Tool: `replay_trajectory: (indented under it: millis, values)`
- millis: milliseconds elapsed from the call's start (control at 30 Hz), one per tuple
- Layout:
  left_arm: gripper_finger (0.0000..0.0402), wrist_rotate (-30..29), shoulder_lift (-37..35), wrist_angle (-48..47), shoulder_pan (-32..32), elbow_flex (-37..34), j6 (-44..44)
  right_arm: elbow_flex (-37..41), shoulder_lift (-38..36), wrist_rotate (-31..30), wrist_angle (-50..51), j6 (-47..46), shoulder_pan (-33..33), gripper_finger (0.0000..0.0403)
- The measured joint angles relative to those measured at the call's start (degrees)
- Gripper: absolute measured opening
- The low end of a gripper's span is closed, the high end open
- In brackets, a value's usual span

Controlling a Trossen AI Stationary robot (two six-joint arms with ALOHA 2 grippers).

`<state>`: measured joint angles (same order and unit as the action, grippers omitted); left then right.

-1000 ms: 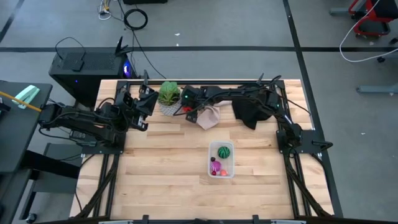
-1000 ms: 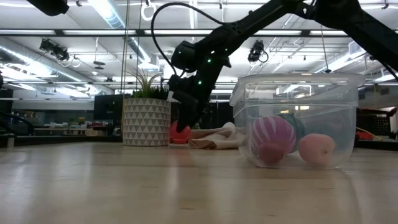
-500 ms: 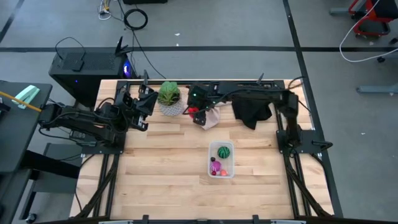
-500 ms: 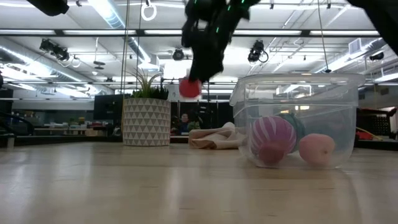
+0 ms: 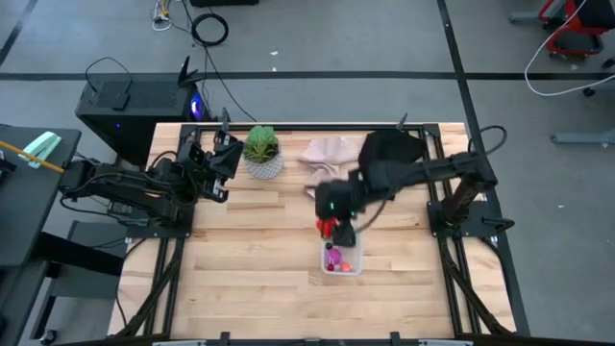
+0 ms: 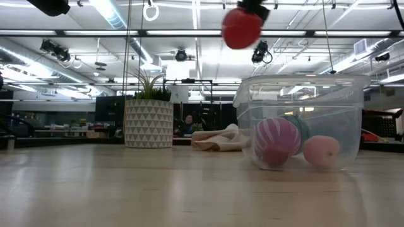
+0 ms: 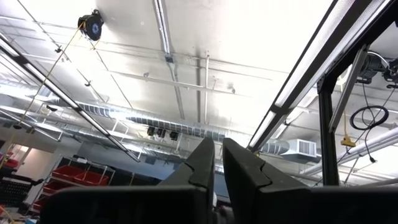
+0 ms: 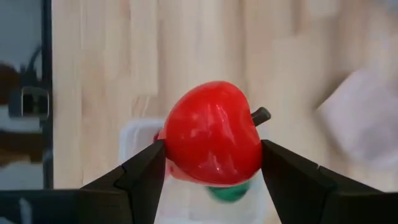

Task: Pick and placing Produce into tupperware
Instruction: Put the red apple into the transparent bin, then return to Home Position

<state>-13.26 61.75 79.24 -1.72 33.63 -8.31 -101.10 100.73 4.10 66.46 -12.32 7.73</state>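
Robotics lab: exposed ceiling ducts, strip lights, taped concrete floor.

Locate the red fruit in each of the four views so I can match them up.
High view: red fruit in the right gripper, at the tupperware's far end.
Low view: at the top edge, above and left of the tupperware.
Left wrist view: not in it.
Right wrist view: centre, clamped between the fingers.
Shared landmark: the tupperware, in all three views that show the fruit.
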Motion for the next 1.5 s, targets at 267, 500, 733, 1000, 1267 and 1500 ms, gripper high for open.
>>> replay_trajectory:
  millis: [267, 500, 733, 1000, 1267, 1500]
  values:
    - [0.0033, 0.0, 0.0, -0.05, 0.0, 0.0, -0.05, 13.03, 0.13, -1.97, -1.41, -8.54, 4.5, 0.0252]
    - [0.004, 0.0, 0.0, -0.11, -0.1, 0.0, -0.46, 18.78, 0.15, -0.64, -9.04, -13.58, 4.48, 0.0252]
    - [0.0035, 0.0, 0.0, -0.63, -0.15, 0.0, -1.53, 18.82, 0.15, -0.61, -9.06, -14.74, 4.42, 0.0272]
    - [0.0043, 0.02, -0.01, -0.7, -0.13, 0.0, -1.49, 18.82, 0.15, 0.49, -8.97, -15.12, 4.42, 0.0313]
    - [0.0036, 0.02, -0.02, -0.68, -0.11, 0.0, -0.02, 18.17, -4.56, -2.32, -7.06, -14.57, 4.44, 0.0277]
    - [0.0038, 0.02, -0.02, -0.68, -0.11, 0.0, -0.02, 18.65, -17.44, -8.4, -7.52, -14.21, 3.54, 0.0131]
